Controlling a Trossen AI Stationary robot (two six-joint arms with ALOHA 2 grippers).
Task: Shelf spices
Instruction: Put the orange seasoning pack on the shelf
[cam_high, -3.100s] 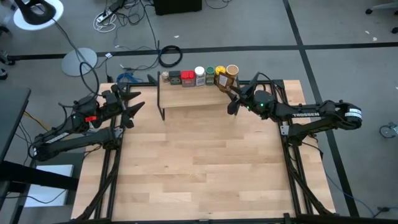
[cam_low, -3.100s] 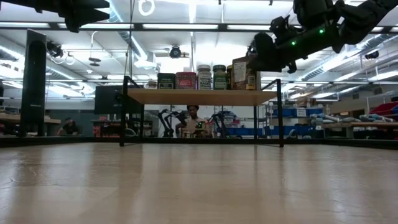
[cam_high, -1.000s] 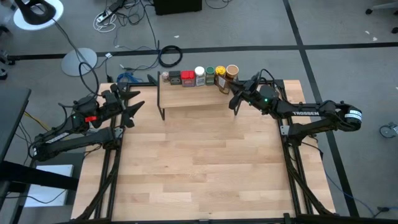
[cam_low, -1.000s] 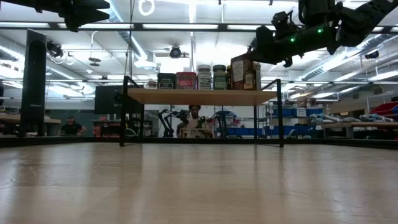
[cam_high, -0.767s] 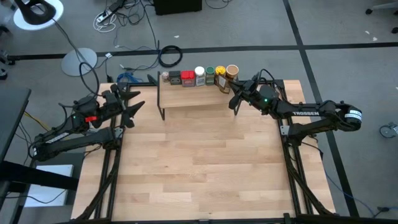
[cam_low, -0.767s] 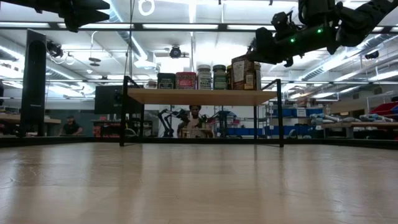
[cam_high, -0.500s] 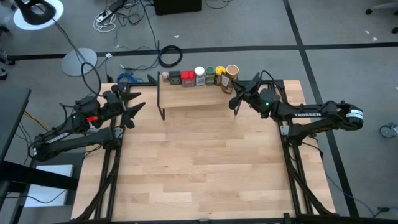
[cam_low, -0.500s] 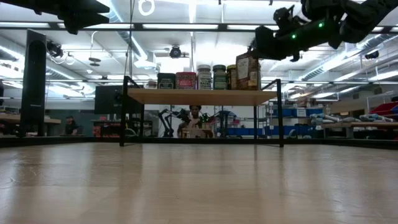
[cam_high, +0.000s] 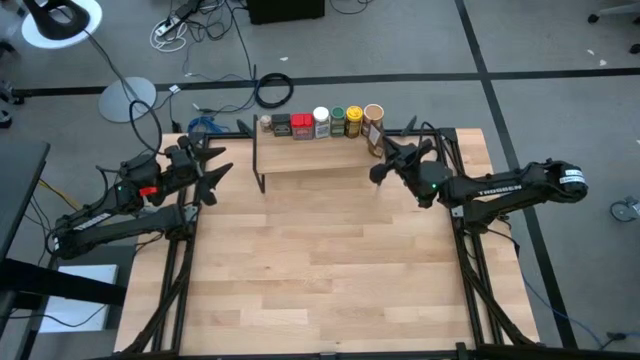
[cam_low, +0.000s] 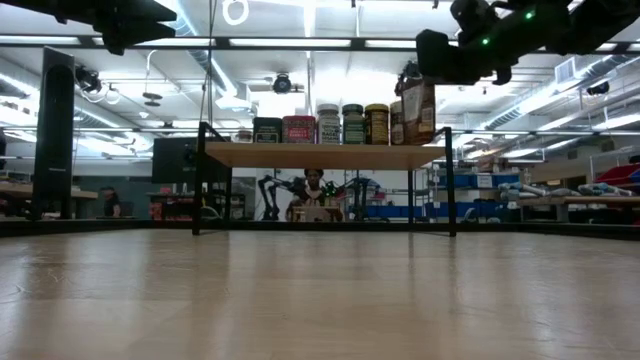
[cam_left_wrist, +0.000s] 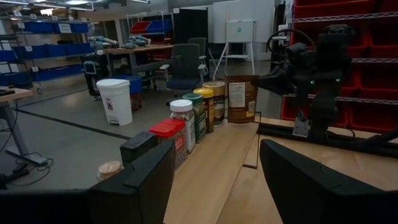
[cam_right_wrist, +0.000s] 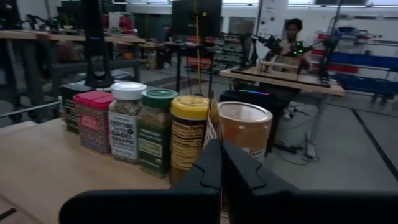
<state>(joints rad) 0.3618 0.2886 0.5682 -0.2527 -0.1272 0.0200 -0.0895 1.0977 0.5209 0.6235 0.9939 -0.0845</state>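
Right end effector (cam_high: 378, 172) clenched on the edge of a brown spice pouch, upper right of frame — a swing could topple the brown canister (cam_high: 374, 118) off the shelf (cam_high: 310, 155).

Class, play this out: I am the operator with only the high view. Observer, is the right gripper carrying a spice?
Observer: Yes. The right wrist view shows the right gripper with jaws shut on the edge of a brown spice pouch, facing the brown canister.
Operator: Is that canister down on the shelf?
Observer: Yes. In the low view it stands on the shelf, beside the yellow-lidded jar.
Operator: And the left gripper?
Observer: In the left wrist view, the left gripper is open and empty.
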